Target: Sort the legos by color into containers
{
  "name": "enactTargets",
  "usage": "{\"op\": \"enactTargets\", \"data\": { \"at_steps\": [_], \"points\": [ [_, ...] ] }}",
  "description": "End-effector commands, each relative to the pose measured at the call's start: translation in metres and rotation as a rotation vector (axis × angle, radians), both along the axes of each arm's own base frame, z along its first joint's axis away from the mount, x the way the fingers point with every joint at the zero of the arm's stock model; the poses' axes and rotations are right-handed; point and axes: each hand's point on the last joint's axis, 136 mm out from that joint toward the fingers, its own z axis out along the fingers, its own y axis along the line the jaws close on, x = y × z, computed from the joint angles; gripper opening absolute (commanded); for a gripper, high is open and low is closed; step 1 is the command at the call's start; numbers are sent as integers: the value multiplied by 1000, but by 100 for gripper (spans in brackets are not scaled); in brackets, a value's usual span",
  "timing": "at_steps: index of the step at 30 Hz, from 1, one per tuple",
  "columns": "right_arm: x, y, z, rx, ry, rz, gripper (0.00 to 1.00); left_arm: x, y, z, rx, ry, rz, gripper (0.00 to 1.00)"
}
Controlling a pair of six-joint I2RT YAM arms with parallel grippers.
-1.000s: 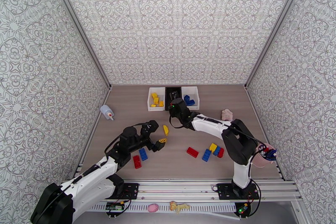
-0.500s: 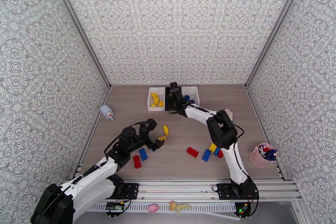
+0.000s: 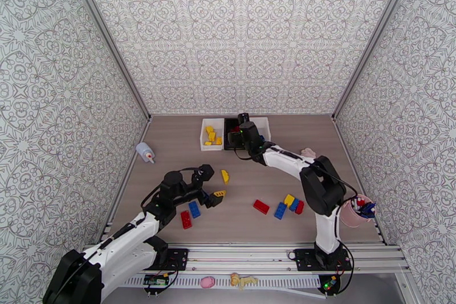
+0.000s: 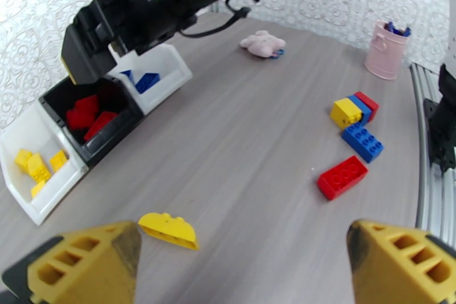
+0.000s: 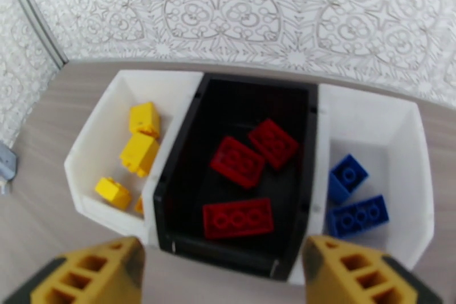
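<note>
From above, three bins sit in a row at the far side of the table [image 3: 171, 145]. The left white bin [image 3: 203, 135] has yellow legos [image 3: 212, 134] in it. The black bin [image 3: 226, 134] is in the middle. The right white bin [image 3: 267, 131] is last. The right gripper [image 3: 242, 128] hangs over the black bin. The left gripper [image 3: 214, 183] is open, near the middle of the table. A yellow lego [image 3: 225, 176] lies just beside it. A blue lego [image 3: 194, 209] and a red lego [image 3: 186, 219] lie near its arm. More loose legos [image 3: 280, 208] lie on the near right.

In the left wrist view, the left gripper [image 4: 245, 265] is wide open and holds nothing. The yellow lego [image 4: 168, 230] lies close to its left finger [image 4: 85, 265]. The loose legos [image 4: 353, 140] are on the right.

In the right wrist view, the right gripper [image 5: 225, 276] is open and empty, above the near edge of the black bin [image 5: 251, 102]. Three red legos [image 5: 245, 162] lie in that bin. Yellow legos [image 5: 137, 151] are in the left white bin [image 5: 171, 88]. Two blue legos [image 5: 353, 197] are in the right white bin [image 5: 365, 122].
</note>
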Motion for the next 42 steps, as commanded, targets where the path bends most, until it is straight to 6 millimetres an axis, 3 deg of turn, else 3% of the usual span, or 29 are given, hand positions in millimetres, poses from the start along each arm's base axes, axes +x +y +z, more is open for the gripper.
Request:
{"op": "enactTargets", "data": {
  "at_steps": [1,5,13,16,21,33,38,42],
  "points": [
    [-29,-18,-7,33,46,-22,82,-14,-8,4,0,-17,-121,100],
    [-65,-45,-18,-15,110,-28,86,-21,-11,3,15,-27,-183,100],
    [-136,-125,-29,-88,217,-203,93,-30,-18,0,46,-50,-247,100],
    [-157,-143,-34,-103,263,-240,93,-32,-22,2,42,-44,-263,100],
    [-183,-126,-42,-122,345,-46,94,-35,-25,-1,42,-25,-294,100],
    [-249,-99,-97,-380,627,272,95,-42,-23,-4,45,-12,-348,100],
    [-260,-83,-115,-483,687,347,95,-42,-23,-5,44,-9,-350,100],
    [-261,-79,-131,-535,729,352,88,-40,-21,-6,51,-12,-338,100]
  ]
}}
